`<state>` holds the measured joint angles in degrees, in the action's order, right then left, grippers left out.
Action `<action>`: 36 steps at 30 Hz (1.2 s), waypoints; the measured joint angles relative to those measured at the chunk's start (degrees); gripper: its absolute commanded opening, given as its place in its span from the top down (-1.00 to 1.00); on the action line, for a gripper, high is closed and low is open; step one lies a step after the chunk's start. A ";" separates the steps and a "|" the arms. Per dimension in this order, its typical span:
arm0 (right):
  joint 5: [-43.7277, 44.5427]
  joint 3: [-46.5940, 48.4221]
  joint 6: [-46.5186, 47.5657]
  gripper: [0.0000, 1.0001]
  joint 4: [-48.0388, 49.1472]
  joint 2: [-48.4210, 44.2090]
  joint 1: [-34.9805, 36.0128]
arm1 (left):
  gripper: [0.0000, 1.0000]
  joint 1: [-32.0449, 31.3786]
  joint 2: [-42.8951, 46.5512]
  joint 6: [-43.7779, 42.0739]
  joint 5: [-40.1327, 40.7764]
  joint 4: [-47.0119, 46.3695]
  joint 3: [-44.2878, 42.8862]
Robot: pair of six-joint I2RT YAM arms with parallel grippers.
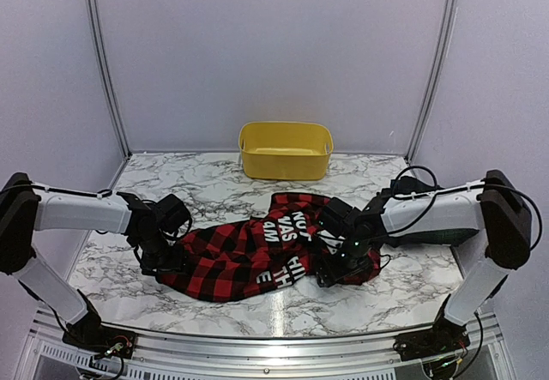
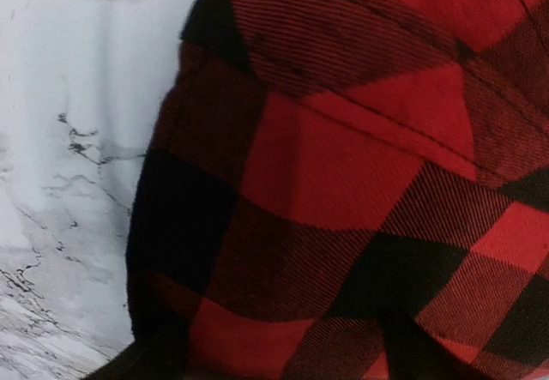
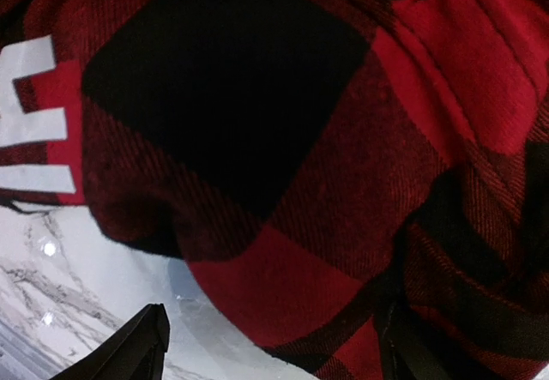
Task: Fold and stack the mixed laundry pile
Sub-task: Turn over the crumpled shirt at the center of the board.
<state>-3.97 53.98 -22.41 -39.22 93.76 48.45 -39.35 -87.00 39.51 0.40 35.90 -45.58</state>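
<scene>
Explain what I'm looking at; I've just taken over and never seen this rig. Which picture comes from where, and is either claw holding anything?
The wide picture looks down from above and behind two robot arms bolted at the table's near edge. Each ends in a two-finger claw. The left gripper sits at the left edge of a red-and-black checked cloth garment, the right gripper at its right edge. The garment lies rumpled on the white marble-patterned table, white block lettering showing; a yellow plastic tub stands behind it. The two close-ups come from wrist cameras, both filled with that cloth. In the right one the fingers stand apart at the cloth's edge, with no grip showing. The left claw's fingers can barely be made out, but they are open, not yet holding anything.
</scene>
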 measured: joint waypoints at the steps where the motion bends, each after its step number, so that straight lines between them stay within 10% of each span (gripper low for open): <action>1: 1.53 0.59 0.42 -0.49 -0.37 0.70 0.09 | 0.02 0.46 -0.52 0.85 0.35 0.20 -0.42; 7: 8.17 3.48 4.04 0.96 -2.21 3.78 0.17 | 1.00 8.98 -1.55 1.49 -3.80 -1.46 -1.33; 24: 9.40 33.46 13.77 1.00 -14.51 -8.50 0.09 | 1.00 22.25 12.31 -2.58 -14.78 -2.47 -31.78; 36: -8.76 52.65 10.51 1.00 -17.84 -21.44 2.14 | 1.00 23.19 23.69 -3.52 -15.17 -2.19 -55.80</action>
<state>-12.73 106.63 -11.90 -57.06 72.31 50.59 -16.16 -63.31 35.99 -14.76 33.71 -101.38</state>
